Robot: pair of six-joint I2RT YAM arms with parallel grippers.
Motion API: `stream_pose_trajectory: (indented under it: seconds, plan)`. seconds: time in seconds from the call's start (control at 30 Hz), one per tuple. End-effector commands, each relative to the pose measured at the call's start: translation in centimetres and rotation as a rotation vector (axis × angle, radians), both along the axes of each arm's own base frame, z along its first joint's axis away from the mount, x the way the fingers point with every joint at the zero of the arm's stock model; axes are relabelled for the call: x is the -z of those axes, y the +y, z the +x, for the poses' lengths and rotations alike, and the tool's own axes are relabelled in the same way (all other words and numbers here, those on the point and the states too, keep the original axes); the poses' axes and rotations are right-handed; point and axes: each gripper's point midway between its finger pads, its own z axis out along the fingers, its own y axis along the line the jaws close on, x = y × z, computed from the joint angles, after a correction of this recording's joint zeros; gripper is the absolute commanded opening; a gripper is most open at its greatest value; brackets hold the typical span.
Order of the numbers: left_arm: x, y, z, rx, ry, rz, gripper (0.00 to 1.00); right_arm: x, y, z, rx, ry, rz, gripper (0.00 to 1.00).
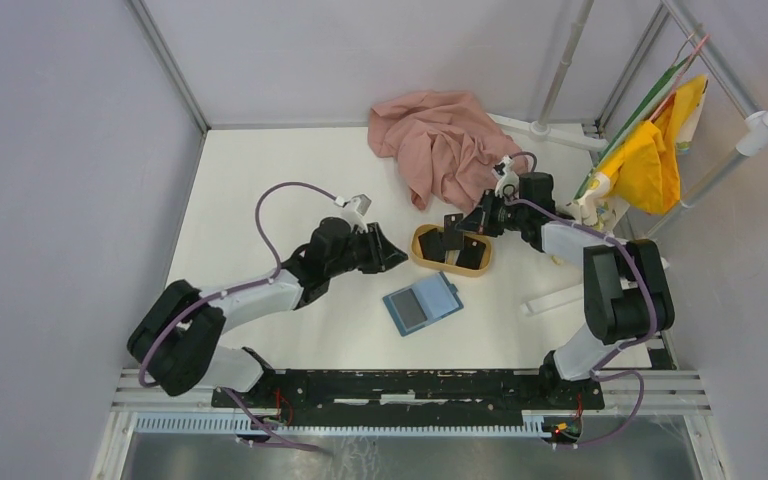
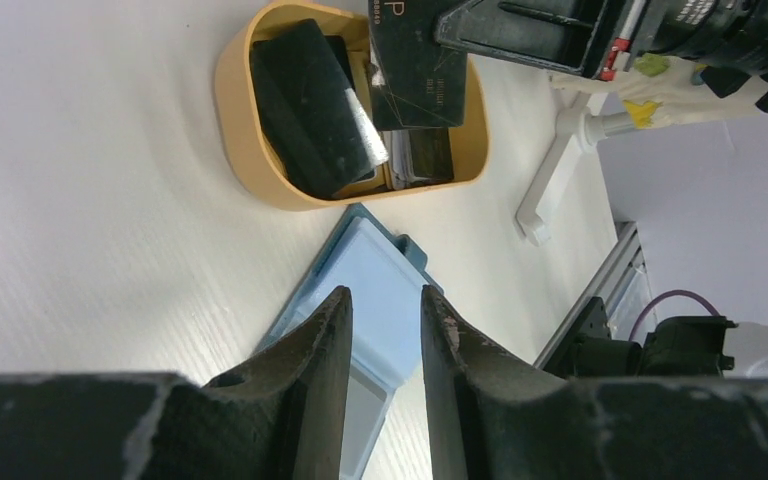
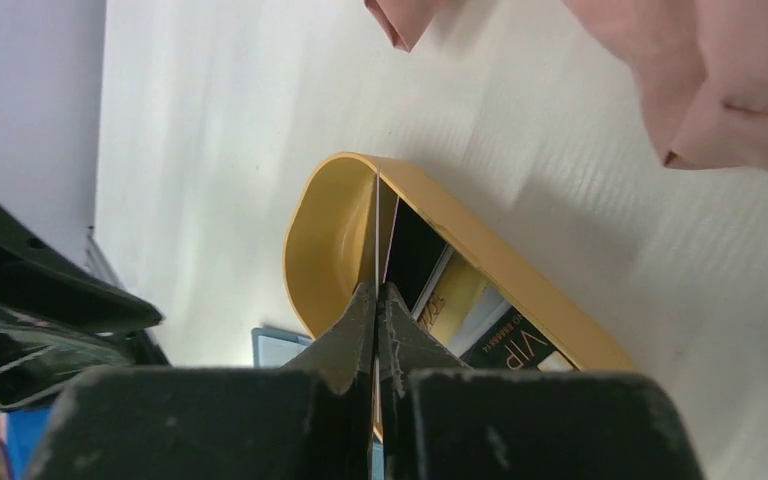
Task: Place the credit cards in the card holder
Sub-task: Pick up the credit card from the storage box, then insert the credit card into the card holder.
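Several black credit cards point(image 2: 310, 105) lie in an oval tan tray point(image 1: 422, 260). My right gripper point(image 3: 377, 290) is shut on one credit card point(image 3: 375, 225), seen edge-on and standing over the tray's middle. In the left wrist view that held card point(image 2: 415, 60) hangs above the tray point(image 2: 245, 150). The blue card holder point(image 1: 422, 303) lies open on the table just in front of the tray. My left gripper point(image 2: 385, 300) hovers behind the card holder point(image 2: 385, 265), open, with nothing between its fingers. It sits left of the tray point(image 1: 395, 258).
A pink cloth point(image 1: 440, 140) is heaped behind the tray. A white rack with yellow cloth point(image 1: 660, 150) stands at the right. A white stand foot point(image 2: 550, 190) lies right of the tray. The metal rail point(image 1: 410, 385) runs along the near edge.
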Motion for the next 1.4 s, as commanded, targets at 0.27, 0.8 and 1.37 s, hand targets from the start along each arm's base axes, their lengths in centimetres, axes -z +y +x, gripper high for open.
stream_pose_trajectory:
  seconds: [0.27, 0.8, 1.37]
  plan:
    - [-11.6, 9.1, -2.5, -0.310, -0.410, -0.217, 0.56, -8.8, 1.4, -4.3, -0.345, -0.505, 0.031, 0.00]
    - [-2.8, 7.0, -7.8, -0.120, -0.120, -0.194, 0.72, -2.6, 6.1, -14.4, -0.524, -0.355, 0.195, 0.00]
    - [6.0, 3.5, -9.3, -0.220, 0.093, 0.099, 0.61, 3.8, 5.6, -12.7, -0.292, -0.076, 0.030, 0.00]
